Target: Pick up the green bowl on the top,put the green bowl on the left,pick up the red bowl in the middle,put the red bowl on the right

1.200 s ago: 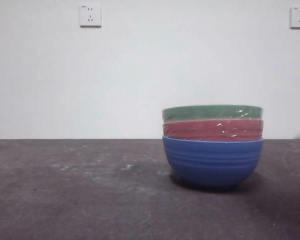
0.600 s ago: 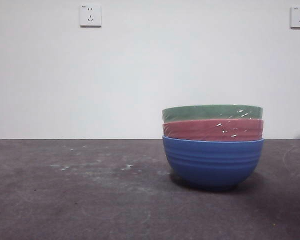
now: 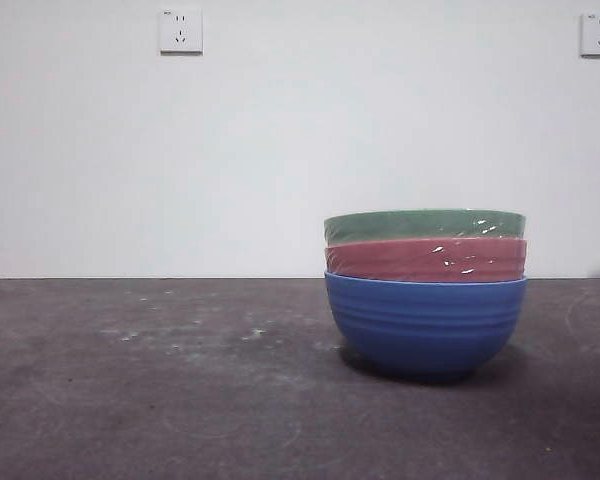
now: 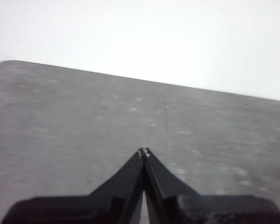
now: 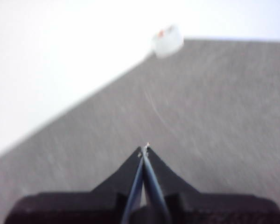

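Three bowls stand nested in one stack right of centre in the front view. The green bowl (image 3: 425,225) is on top, the red bowl (image 3: 426,259) sits under it in the middle, and a blue ribbed bowl (image 3: 426,322) carries both on the table. Neither arm shows in the front view. My left gripper (image 4: 143,151) is shut with nothing in it, over bare table. My right gripper (image 5: 145,148) is also shut and holds nothing. No bowl appears in either wrist view.
The dark grey table (image 3: 160,380) runs up to a white wall with two sockets (image 3: 180,30). In the right wrist view a small blurred white object (image 5: 167,40) lies at the table's edge.
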Tool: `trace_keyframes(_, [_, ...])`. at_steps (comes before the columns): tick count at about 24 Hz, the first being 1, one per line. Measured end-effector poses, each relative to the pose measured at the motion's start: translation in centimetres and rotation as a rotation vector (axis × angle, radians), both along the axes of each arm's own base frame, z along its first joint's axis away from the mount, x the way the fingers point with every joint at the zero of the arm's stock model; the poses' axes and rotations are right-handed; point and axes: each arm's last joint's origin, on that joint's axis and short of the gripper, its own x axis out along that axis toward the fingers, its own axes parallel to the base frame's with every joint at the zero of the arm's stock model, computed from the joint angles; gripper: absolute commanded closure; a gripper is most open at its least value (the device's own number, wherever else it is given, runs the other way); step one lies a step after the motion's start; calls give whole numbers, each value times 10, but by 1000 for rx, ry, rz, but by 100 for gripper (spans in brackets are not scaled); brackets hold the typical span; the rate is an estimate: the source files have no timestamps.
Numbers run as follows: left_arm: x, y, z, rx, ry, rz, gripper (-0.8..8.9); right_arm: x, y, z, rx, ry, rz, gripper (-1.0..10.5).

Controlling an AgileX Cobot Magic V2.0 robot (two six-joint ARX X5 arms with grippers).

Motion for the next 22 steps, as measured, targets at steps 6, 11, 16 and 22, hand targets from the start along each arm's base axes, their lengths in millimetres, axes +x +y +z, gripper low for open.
trace_keyframes(6, [-3,-4,9,-90,-4,-160,821,1,6,12,27,-123,206,951])
trace_keyframes(11, [-10,-4,33,-113,8,-185,820,0,12,27,37,-118,413,957])
trace_keyframes(16, [-9,-6,66,-109,24,-217,820,2,15,60,11,-114,511,957])
trace_keyframes(22, [13,-11,107,-59,110,-344,821,7,18,104,-53,-118,650,952])
